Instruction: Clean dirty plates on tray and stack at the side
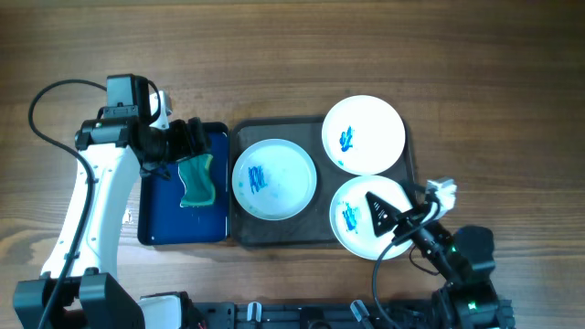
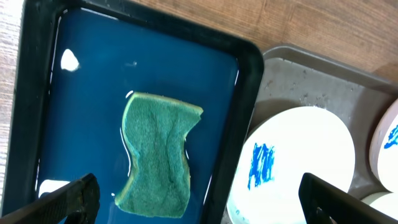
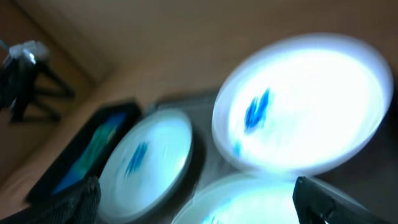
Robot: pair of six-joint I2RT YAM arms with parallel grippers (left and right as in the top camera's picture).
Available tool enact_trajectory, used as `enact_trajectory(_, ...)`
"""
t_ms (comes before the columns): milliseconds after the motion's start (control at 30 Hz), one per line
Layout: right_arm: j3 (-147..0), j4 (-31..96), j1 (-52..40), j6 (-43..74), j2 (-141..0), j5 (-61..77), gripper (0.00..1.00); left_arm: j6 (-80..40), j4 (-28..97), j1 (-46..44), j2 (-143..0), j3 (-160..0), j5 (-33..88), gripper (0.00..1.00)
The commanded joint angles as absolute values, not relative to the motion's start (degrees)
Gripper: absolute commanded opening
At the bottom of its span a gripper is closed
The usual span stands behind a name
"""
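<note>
The plates are badly blurred in the right wrist view.

**Trays packed tight, open wood beyond**

Three plates fill the tray. The left plate, far plate and near plate lie just beside one another, leaving only narrow strips of tray floor between them. The blue tray sits against its left side, and its raised rim stands between the sponge and the left plate. The left gripper hangs wide-jawed over the sponge's far end. The right gripper, equally wide, covers part of the near plate. The bare table runs broad along the far side.
</note>
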State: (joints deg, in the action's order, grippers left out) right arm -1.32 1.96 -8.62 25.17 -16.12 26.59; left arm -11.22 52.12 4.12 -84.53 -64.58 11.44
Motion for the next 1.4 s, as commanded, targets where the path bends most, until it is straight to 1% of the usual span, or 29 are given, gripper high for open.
enact_trajectory(0, -9.4, 7.1, -8.4, 26.7, -23.8, 33.6, 1.0, -11.6, 52.6, 4.2, -84.6, -65.5, 12.6, 1.0)
enact_trajectory(200, -33.6, 23.7, -8.4, 13.2, -46.9, 35.1, 1.0, -11.6, 52.6, 4.2, -84.6, -65.5, 12.6, 1.0)
enact_trajectory(233, -38.5, 28.0, -8.4, 11.2, -51.3, 35.1, 1.0, -11.6, 52.6, 4.2, -84.6, -65.5, 12.6, 1.0)
enact_trajectory(267, -48.5, 37.0, -8.6, 7.3, -60.3, 35.0, 1.0, -11.6, 52.6, 4.2, -84.6, -65.5, 12.6, 1.0)
enact_trajectory(333, -57.8, 45.6, -9.2, 4.7, -68.6, 34.5, 1.0, -11.6, 52.7, 4.2, -84.6, -65.5, 12.6, 1.0)
enact_trajectory(467, -76.2, 62.7, -11.5, 3.8, -85.2, 29.6, 1.0, -11.6, 52.8, 4.2, -84.6, -65.5, 12.6, 1.0)
enact_trajectory(533, -82.6, 68.2, -13.2, 3.8, -92.1, 27.9, 1.0, -11.6, 52.8, 4.2, -84.6, -65.5, 12.6, 1.0)
enact_trajectory(633, -84.1, 66.1, -14.5, 4.6, -97.6, 28.1, 1.0, -11.6, 52.8, 4.2, -84.6, -65.5, 12.6, 0.99)
enact_trajectory(667, -84.0, 65.1, -14.6, 5.3, -99.2, 28.2, 1.0, -11.6, 52.7, 4.2, -84.6, -65.5, 12.4, 0.88)
enact_trajectory(700, -84.0, 64.5, -14.7, 8.2, -101.1, 28.2, 1.0, -11.5, 52.8, 4.2, -84.6, -65.5, 11.7, 0.72)
enact_trajectory(733, -84.0, 64.3, -14.7, 10.3, -102.4, 28.2, 1.0, -11.5, 52.8, 4.2, -84.6, -65.5, 10.8, 0.67)
enact_trajectory(767, -84.0, 64.0, -14.7, 11.1, -103.7, 28.3, 1.0, -11.6, 53.0, 4.2, -84.6, -65.5, 10.2, 0.84)
enact_trajectory(800, -84.0, 63.5, -14.7, 11.0, -104.9, 28.3, 1.0, -11.6, 53.2, 4.2, -84.6, -65.5, 10.2, 0.86)
enact_trajectory(833, -84.0, 63.2, -14.7, 10.9, -106.0, 28.3, 1.0, -11.5, 53.4, 4.2, -84.6, -65.5, 10.2, 0.84)
enact_trajectory(867, -84.0, 63.3, -14.7, 10.9, -107.0, 28.3, 1.0, -11.5, 53.6, 4.2, -84.6, -65.5, 10.2, 0.63)
enact_trajectory(900, -84.0, 63.3, -14.7, 10.3, -107.8, 29.1, 1.0, -11.5, 53.8, 4.2, -84.6, -65.5, 10.2, 0.49)
enact_trajectory(933, -84.0, 63.4, -14.7, 9.5, -108.5, 30.1, 1.0, -11.5, 53.9, 4.2, -84.6, -65.5, 10.2, 0.5)
enact_trajectory(967, -84.0, 63.5, -14.8, 8.6, -109.1, 31.6, 1.0, -11.6, 53.9, 4.2, -84.6, -65.5, 10.2, 0.67)
enact_trajectory(1000, -84.0, 63.5, -14.9, 7.2, -109.3, 33.0, 1.0, -11.5, 53.9, 4.2, -84.6, -65.5, 10.2, 0.72)
enact_trajectory(1067, -83.9, 63.5, -15.4, 5.0, -109.3, 35.1, 1.0, -11.5, 53.9, 4.2, -84.6, -65.5, 10.2, 0.71)
enact_trajectory(1100, -83.9, 63.5, -15.9, 4.0, -109.3, 36.1, 1.0, -11.5, 53.9, 4.2, -84.6, -65.5, 10.2, 0.84)
enact_trajectory(1133, -83.9, 63.5, -16.6, 4.3, -109.3, 36.1, 1.0, -11.5, 53.8, 4.2, -84.6, -65.5, 10.2, 1.0)
enact_trajectory(1233, -83.8, 62.8, -18.4, 6.5, -109.4, 36.1, 1.0, -11.5, 53.8, 4.2, -84.6, -65.5, 10.3, 1.0)
enact_trajectory(1367, -83.1, 58.9, -21.3, 13.9, -109.4, 36.1, 1.0, -11.0, 53.8, 4.2, -84.6, -65.5, 10.2, 1.0)
